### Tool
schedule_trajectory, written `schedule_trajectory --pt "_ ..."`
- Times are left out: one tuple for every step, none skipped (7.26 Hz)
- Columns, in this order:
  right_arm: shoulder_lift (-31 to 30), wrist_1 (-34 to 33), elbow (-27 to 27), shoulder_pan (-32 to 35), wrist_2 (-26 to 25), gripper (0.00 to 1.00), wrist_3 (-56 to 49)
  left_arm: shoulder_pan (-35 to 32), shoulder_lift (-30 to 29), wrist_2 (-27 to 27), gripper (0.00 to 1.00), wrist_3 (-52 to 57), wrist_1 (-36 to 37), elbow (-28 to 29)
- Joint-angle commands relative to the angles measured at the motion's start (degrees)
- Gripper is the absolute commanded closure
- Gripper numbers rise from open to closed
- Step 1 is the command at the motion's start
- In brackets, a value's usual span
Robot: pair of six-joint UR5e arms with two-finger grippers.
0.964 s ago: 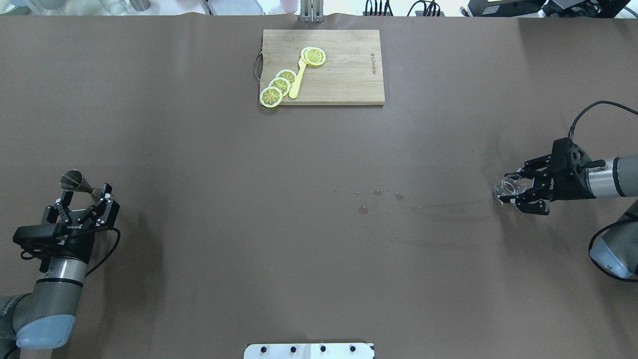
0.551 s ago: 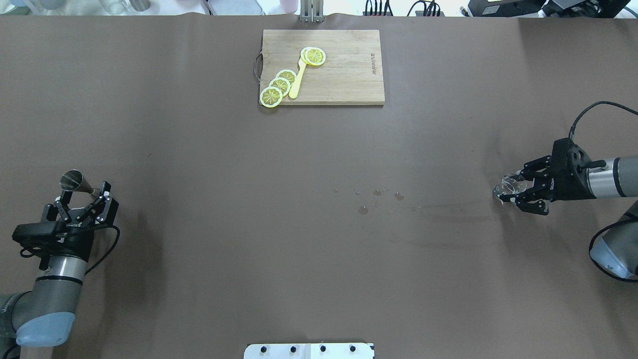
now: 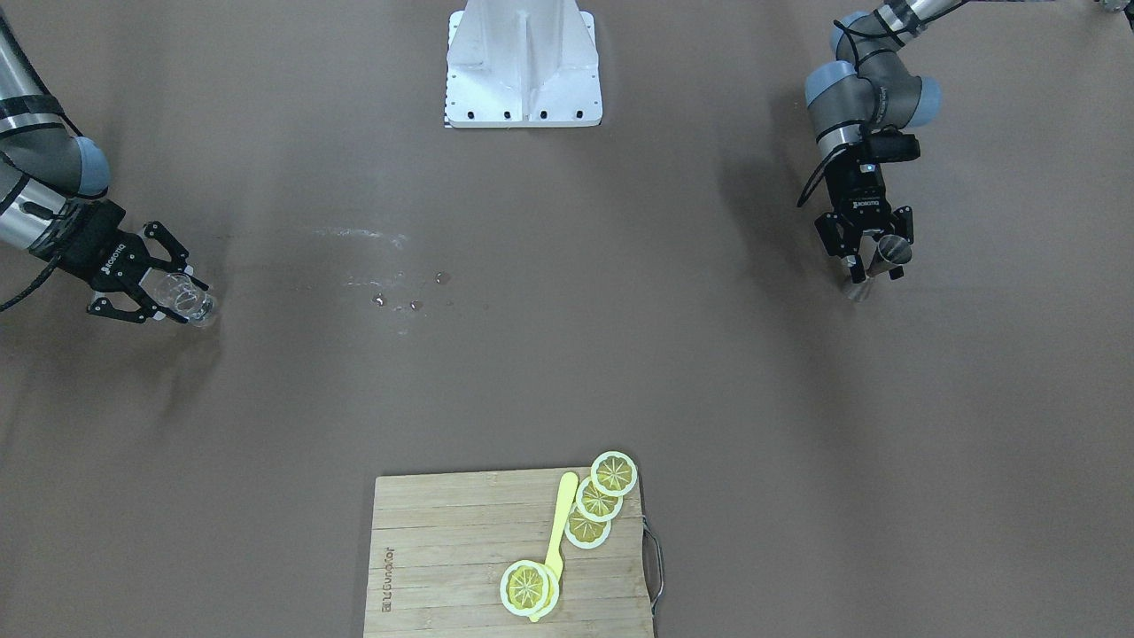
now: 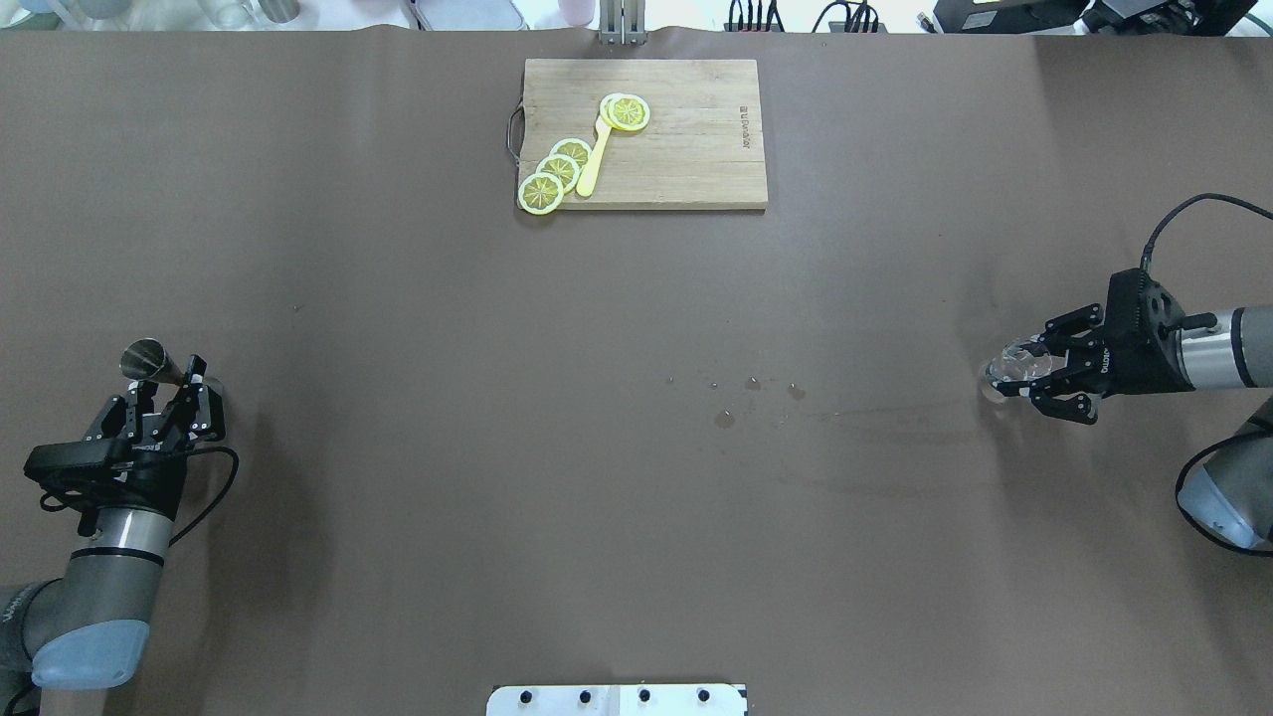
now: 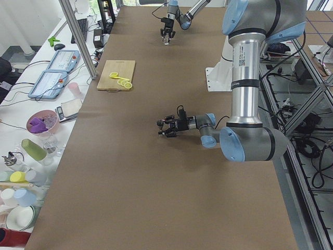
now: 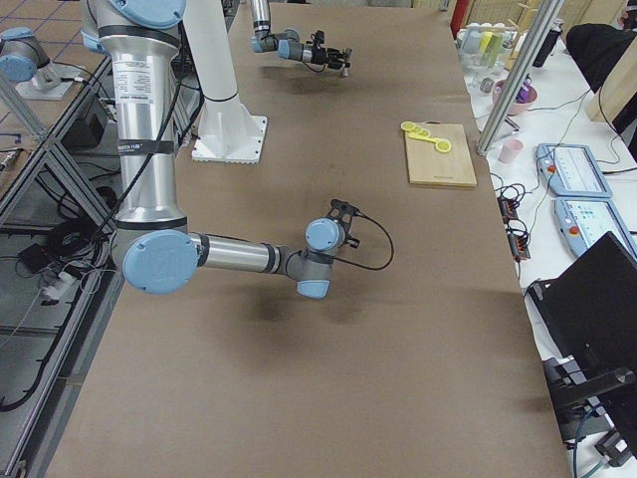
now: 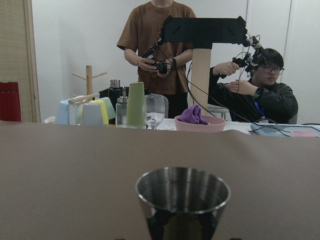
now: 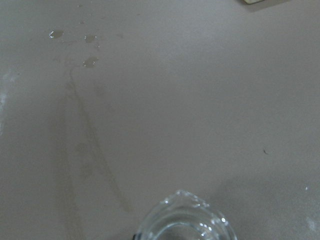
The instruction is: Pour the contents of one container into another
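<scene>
Two grippers, one closed on something — left gripper [image 4: 171, 380] still closing around the steel jigger [image 4: 146, 358], right gripper [image 4: 1030, 371] on the glass cup [image 4: 1008, 365] (well apart).

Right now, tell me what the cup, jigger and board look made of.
The cup: clear glass, seemingly; the table shows through and its rim glints. The jigger: polished metal, likely steel, mirror-like reflections. The board: pale wood, visible grain, matte.

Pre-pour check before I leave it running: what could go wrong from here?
The glass cup in the right tool and the jigger at the left tool sit at opposite ends of the table; a long carry may slosh. Droplets mid-table hint at spills. The jigger's small mouth may be missed.
</scene>
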Motion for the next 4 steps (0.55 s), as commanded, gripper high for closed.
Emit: schedule_trajectory --pt "0.38 -1.02 0.89 2.35 3.38 1.00 -0.02 -0.01 0.00 0.00 0.56 0.04 0.04 0.01" --pt "1.08 -3.20 0.89 3.92 5.57 1.00 -0.02 -0.01 0.00 0.00 0.57 0.04 0.04 0.01" --pt "2.91 -6.79 1.41 5.85 8.20 1.00 -0.02 -0.01 0.00 0.00 0.59 0.04 0.04 0.01" --pt "4.67 -9.52 1.94 6.48 8.92 1.00 -0.11 -0.01 -0.09 0.00 0.63 0.04 0.04 0.19"
